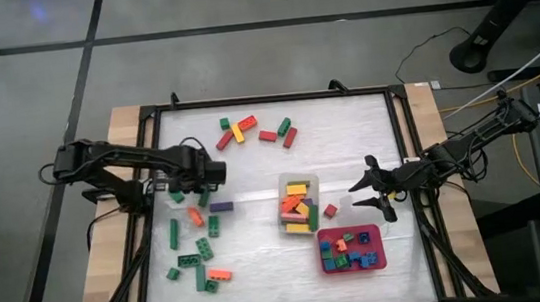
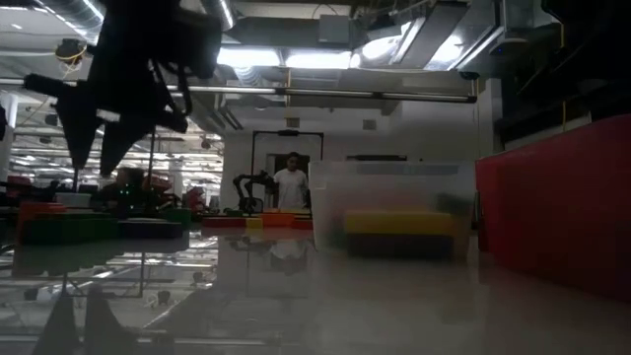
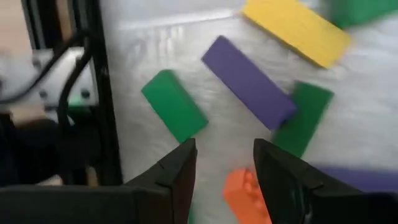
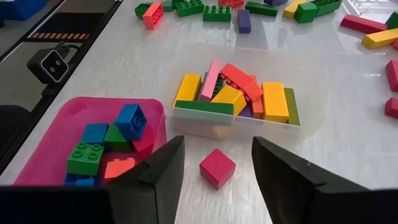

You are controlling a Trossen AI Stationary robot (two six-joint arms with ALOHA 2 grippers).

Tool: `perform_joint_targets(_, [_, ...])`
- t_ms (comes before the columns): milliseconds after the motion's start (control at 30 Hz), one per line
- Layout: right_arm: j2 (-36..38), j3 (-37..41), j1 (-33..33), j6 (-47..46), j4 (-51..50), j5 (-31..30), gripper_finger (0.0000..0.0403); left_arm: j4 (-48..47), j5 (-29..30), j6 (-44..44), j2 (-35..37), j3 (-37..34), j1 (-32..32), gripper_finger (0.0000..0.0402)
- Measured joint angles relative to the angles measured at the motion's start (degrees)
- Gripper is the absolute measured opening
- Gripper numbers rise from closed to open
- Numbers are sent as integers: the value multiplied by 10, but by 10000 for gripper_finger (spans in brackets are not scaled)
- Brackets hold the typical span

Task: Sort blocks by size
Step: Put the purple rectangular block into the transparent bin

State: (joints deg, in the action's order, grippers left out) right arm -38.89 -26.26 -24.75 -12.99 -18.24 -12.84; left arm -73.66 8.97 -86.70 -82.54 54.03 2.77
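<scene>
Right hand (image 4: 214,163) hovers half-open, empty, well above and to one side of a small red block (image 4: 217,168) on the worktop beside the tub (image 4: 236,121); likely pick step next: descend, close, carry to the tray (image 4: 43,158). Left hand (image 3: 225,163) half-open, empty.

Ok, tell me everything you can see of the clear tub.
The clear rectangular plastic tub sits upright, open-topped, on the white table near its middle, beside the red tray. It holds a loose pile of long bars: yellow, red, orange, pink, green. A small red cube lies just outside it, not touching.
</scene>
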Motion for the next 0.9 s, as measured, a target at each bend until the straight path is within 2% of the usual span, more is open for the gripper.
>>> perform_joint_targets(300, [0, 0, 0, 0, 0, 0, 186, 132, -18, -17, 0, -59, 40, 148])
perform_joint_targets(600, [0, 0, 0, 0, 0, 0, 186, 135, -17, -95, 0, -91, 75, 148])
perform_joint_targets(900, [0, 0, 0, 35, 0, 1, 186, 208, -20, -124, 0, -107, 75, 148])
